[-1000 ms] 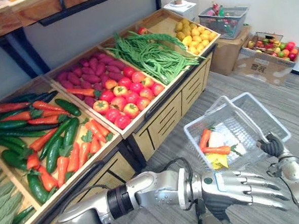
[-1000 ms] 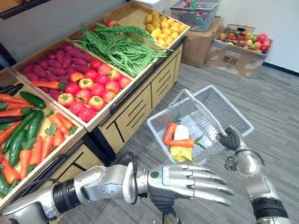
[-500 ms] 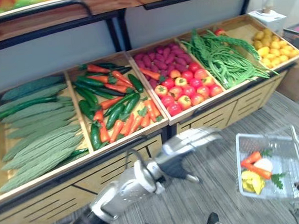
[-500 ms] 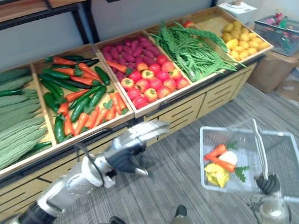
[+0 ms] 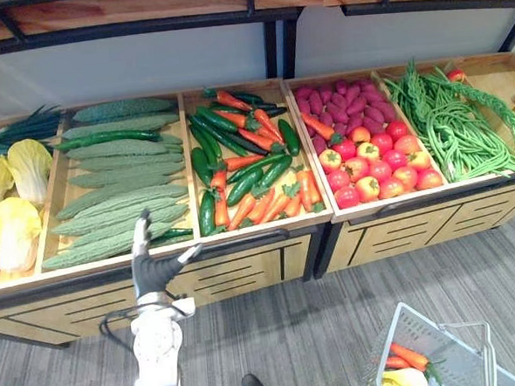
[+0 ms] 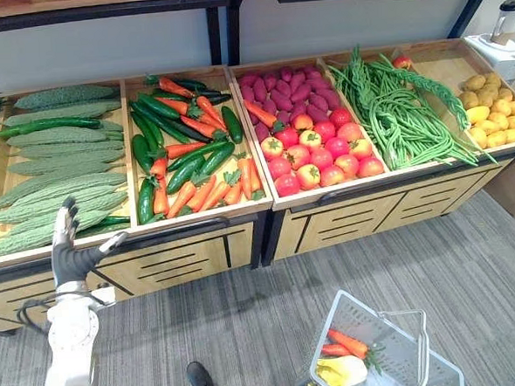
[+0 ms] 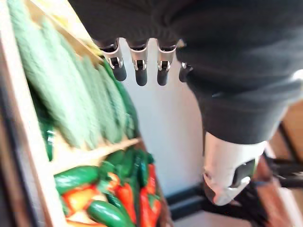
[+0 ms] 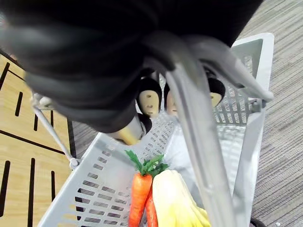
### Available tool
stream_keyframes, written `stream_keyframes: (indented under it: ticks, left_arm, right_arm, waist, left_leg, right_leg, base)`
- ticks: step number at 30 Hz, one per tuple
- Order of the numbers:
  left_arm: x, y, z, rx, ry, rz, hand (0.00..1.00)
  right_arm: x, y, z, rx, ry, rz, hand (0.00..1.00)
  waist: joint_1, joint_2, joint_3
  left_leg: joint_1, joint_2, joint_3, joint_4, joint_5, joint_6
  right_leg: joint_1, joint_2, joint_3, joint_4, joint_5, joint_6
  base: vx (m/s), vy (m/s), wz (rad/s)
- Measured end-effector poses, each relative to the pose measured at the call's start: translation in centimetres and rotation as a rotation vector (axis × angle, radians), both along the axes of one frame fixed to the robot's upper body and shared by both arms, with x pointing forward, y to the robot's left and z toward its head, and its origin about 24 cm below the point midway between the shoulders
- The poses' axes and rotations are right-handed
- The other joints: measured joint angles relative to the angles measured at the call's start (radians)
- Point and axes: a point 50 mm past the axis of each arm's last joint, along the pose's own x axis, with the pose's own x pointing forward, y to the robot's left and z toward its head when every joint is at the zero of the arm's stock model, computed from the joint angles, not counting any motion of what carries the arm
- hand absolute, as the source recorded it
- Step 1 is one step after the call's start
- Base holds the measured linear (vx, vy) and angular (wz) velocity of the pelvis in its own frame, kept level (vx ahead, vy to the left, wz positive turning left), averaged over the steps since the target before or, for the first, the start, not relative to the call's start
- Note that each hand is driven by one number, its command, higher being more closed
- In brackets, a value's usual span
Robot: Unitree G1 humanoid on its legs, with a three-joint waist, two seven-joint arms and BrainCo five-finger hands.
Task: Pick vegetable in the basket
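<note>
My left hand (image 5: 148, 268) is raised with its fingers (image 7: 140, 71) straight and open, just in front of the bin of bitter gourds (image 5: 109, 198). It holds nothing. The grey plastic basket (image 6: 335, 315) hangs low at the right over the floor. Inside lie carrots (image 6: 347, 342) and a yellow vegetable (image 8: 175, 203). My right hand (image 8: 150, 97) is curled round the basket handle (image 8: 199, 142). The neighbouring bin holds cucumbers, carrots and peppers (image 5: 247, 172).
The wooden stall runs across the view, with cabbages (image 5: 9, 208) at the far left, tomatoes and purple roots (image 5: 369, 164), green beans (image 5: 455, 128) and yellow produce (image 6: 488, 109) to the right. A dark rail and shelf run above the bins. Grey floor lies before the stall.
The camera has swung left along the stall. My left hand has moved sideways to the gourd bin's front edge. The basket now sits at the lower right.
</note>
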Motion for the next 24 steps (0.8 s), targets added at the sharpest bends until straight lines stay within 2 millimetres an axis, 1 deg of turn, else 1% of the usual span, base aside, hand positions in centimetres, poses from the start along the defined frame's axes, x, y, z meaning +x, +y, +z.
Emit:
stream_keyframes:
  ticks: [1, 2, 4, 5, 6, 8, 9, 11, 12, 14, 16, 18, 21, 24]
  left_arm:
    - [-0.9, 1.2, -1.8, -0.039, 0.072, 0.085, 0.00]
    - [-1.3, 1.5, -2.5, -0.054, 0.099, 0.118, 0.00]
    - [-2.9, 2.8, -5.1, -0.111, 0.204, 0.237, 0.00]
    - [-4.4, 3.6, -7.0, -0.158, 0.277, 0.324, 0.00]
    - [-5.2, 3.9, -7.8, -0.179, 0.310, 0.364, 0.00]
    - [-8.5, 4.8, -10.8, -0.278, 0.428, 0.527, 0.00]
    - [-9.3, 4.9, -11.5, -0.316, 0.451, 0.566, 0.00]
    - [-12.8, 4.5, -14.2, -0.436, 0.571, 0.680, 0.00]
    - [-13.6, 4.2, -14.8, -0.464, 0.606, 0.698, 0.00]
    - [-16.3, 2.8, -16.8, -0.554, 0.739, 0.713, 0.00]
    - [-17.6, 2.0, -17.5, -0.581, 0.809, 0.709, 0.00]
    - [-18.7, 1.4, -18.0, -0.587, 0.887, 0.673, 0.00]
    - [-19.1, 0.5, -18.5, -0.612, 0.944, 0.620, 0.00]
    - [-18.2, -0.7, -18.9, -0.612, 0.975, 0.510, 0.00]
  right_arm:
    - [0.4, 0.4, -0.1, 0.008, -0.010, 0.002, 1.00]
    - [0.5, 0.6, -0.2, 0.011, -0.014, 0.002, 1.00]
    - [0.7, 1.0, -0.3, 0.022, -0.016, 0.006, 1.00]
    - [0.7, 1.1, -0.4, 0.025, -0.012, 0.009, 1.00]
    - [0.7, 1.2, -0.4, 0.026, -0.009, 0.007, 1.00]
    - [0.5, 1.9, -0.7, 0.030, 0.000, -0.004, 1.00]
    - [0.4, 2.1, -0.7, 0.033, 0.005, -0.003, 1.00]
    - [0.4, 2.6, -0.9, 0.037, 0.016, 0.012, 1.00]
    - [0.5, 2.6, -0.9, 0.038, 0.016, 0.012, 1.00]
    - [0.6, 2.7, -1.0, 0.049, 0.005, -0.013, 1.00]
    - [0.6, 2.9, -1.1, 0.059, 0.005, -0.017, 1.00]
    - [0.7, 3.6, -1.3, 0.080, 0.004, -0.021, 1.00]
    - [1.1, 4.4, -1.5, 0.095, 0.004, 0.009, 1.00]
    - [1.1, 4.5, -1.5, 0.097, 0.005, 0.015, 1.00]
  waist:
    - [-0.007, 0.001, -0.001]
    - [-0.008, 0.001, -0.002]
    - [-0.008, 0.008, -0.007]
    - [-0.008, 0.015, -0.013]
    - [-0.008, 0.018, -0.016]
    - [-0.008, 0.021, -0.019]
    - [-0.008, 0.020, -0.019]
    - [-0.008, 0.019, -0.026]
    - [-0.008, 0.019, -0.026]
    - [-0.007, 0.017, -0.026]
    - [-0.007, 0.014, -0.025]
    - [-0.006, 0.011, -0.028]
    - [-0.004, 0.011, -0.028]
    - [-0.004, 0.011, -0.028]
  left_leg:
    - [0.000, -0.002, -0.007, -0.005, -0.001, -0.001]
    - [0.001, -0.003, -0.007, -0.006, -0.002, -0.003]
    - [0.001, -0.007, -0.009, -0.007, -0.003, -0.004]
    - [0.002, -0.008, -0.009, -0.007, -0.004, -0.005]
    - [0.002, -0.009, -0.009, -0.007, -0.005, -0.005]
    - [0.009, -0.012, -0.008, -0.007, -0.008, -0.010]
    - [0.013, -0.012, -0.008, -0.007, -0.009, -0.010]
    - [0.014, -0.015, -0.008, -0.007, -0.012, -0.010]
    - [0.014, -0.016, -0.007, -0.007, -0.013, -0.010]
    - [0.019, -0.020, -0.007, -0.007, -0.017, -0.010]
    - [0.029, -0.022, -0.004, -0.007, -0.021, -0.010]
    - [0.037, -0.023, 0.000, -0.007, -0.024, -0.012]
    - [0.048, -0.023, 0.015, -0.007, -0.029, -0.017]
    - [0.053, -0.027, 0.022, -0.008, -0.032, -0.021]
  right_leg:
    - [0.004, -0.001, -0.002, 0.001, -0.008, -0.002]
    - [0.004, -0.002, -0.002, 0.002, -0.011, -0.001]
    - [0.005, -0.006, -0.002, 0.004, -0.018, 0.005]
    - [0.006, -0.007, -0.001, 0.001, -0.019, 0.006]
    - [0.007, -0.008, -0.001, -0.003, -0.019, 0.006]
    - [0.017, -0.008, -0.001, -0.008, -0.019, 0.006]
    - [0.022, -0.008, -0.002, -0.010, -0.019, 0.006]
    - [0.024, -0.010, -0.001, -0.016, -0.020, 0.005]
    - [0.024, -0.010, -0.001, -0.018, -0.020, 0.005]
    - [0.029, -0.013, 0.002, -0.021, -0.020, 0.005]
    - [0.039, -0.014, 0.005, -0.022, -0.020, 0.005]
    - [0.044, -0.014, 0.011, -0.022, -0.021, 0.004]
    - [0.043, -0.015, 0.027, -0.022, -0.021, 0.004]
    - [0.043, -0.015, 0.034, -0.022, -0.023, 0.004]
  base:
    - [-0.02, -0.009, 0.12]
    - [-0.03, -0.005, 0.08]
    - [0.00, 0.000, 0.00]
    - [0.00, 0.000, 0.00]
    - [0.00, 0.000, 0.00]
    - [0.00, 0.000, 0.00]
    - [0.00, 0.000, 0.00]
    - [0.00, 0.000, 0.00]
    - [0.00, 0.000, 0.00]
    - [0.00, 0.000, 0.00]
    - [0.02, -0.008, -0.03]
    - [0.01, -0.018, -0.07]
    - [0.00, -0.017, -0.14]
    - [0.00, -0.013, -0.09]
